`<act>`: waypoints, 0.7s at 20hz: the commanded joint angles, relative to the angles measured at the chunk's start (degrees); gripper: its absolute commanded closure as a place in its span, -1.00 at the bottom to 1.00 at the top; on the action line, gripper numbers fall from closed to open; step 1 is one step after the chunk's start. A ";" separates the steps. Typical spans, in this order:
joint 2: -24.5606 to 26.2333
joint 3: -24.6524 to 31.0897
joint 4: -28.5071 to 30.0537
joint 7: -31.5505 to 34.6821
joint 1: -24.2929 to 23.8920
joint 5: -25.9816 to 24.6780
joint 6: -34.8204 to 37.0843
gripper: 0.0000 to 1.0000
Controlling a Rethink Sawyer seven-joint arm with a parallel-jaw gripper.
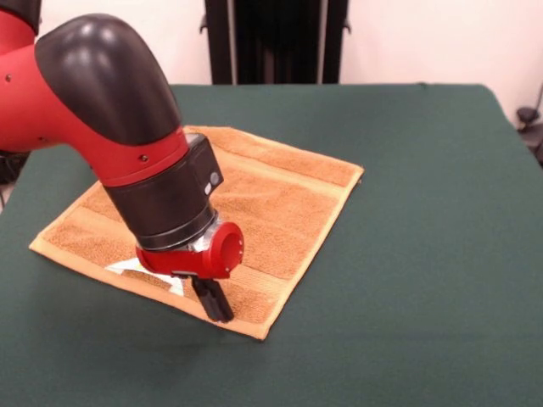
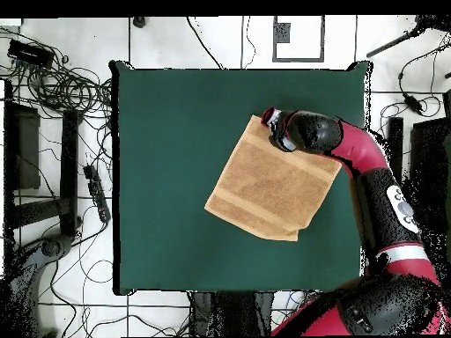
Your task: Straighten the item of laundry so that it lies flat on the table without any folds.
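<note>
A small square orange-tan terry towel (image 1: pixel 254 203) lies spread on the large dark green felt-topped table (image 1: pixel 424 254), turned like a diamond to the table's edges. In the front view it sits left of centre, reaching from the middle of the frame down toward the lower left. In the overhead view (image 2: pixel 271 180) it lies right of the table's centre, nearer the right edge.

The red and black robot arm (image 1: pixel 102 102) enters from the upper left of the front view and bends down over the towel's lower part. Its gripper (image 1: pixel 214 303) points at the cloth close to the towel's lowest edge, with the dark fingers (image 1: pixel 217 307) close together; whether they pinch any fabric cannot be told.

The front view alone shows a small white patch (image 1: pixel 136 270) beside the gripper, partly hidden by the wrist; both views show two flat woven bands across the terry. The overhead view alone shows the whole outline: all four corners lie out, and the arm's black wrist (image 2: pixel 310 132) covers part of the upper right edge.
</note>
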 commanded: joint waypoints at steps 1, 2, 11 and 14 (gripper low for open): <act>-3.98 4.35 2.86 -11.69 1.94 1.55 8.33 1.00; -5.61 4.48 4.53 -11.11 1.59 1.75 8.53 1.00; -9.77 3.36 6.70 -8.14 2.61 2.73 11.01 1.00; -8.99 3.08 6.47 -8.45 3.03 2.21 10.16 1.00</act>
